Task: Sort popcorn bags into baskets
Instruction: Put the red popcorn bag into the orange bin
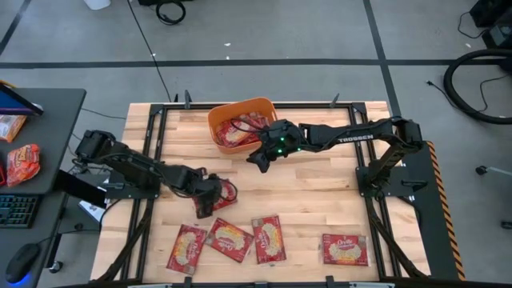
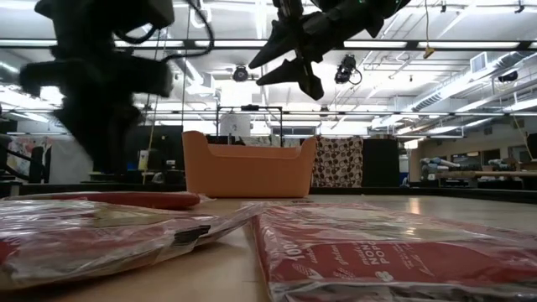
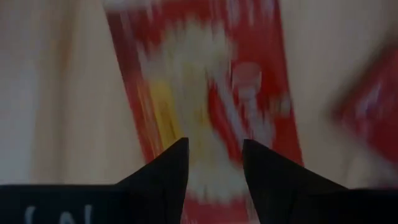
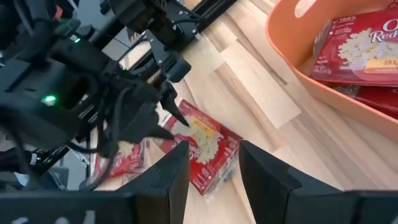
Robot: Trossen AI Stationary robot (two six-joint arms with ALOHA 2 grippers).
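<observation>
Left jaws part over a popcorn bag; right jaws open beside basket.

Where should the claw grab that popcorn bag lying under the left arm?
Probably from straight above, closing on one long edge: the popcorn bag lies flat on the table, so only its thin edges offer a bite. The left gripper already hovers over it, fingers open.

your light wooden table, a dark side desk beside it, an orange-red snack packet on that desk, a keyboard, a mouse, grey floor with black tape lines
</observation>
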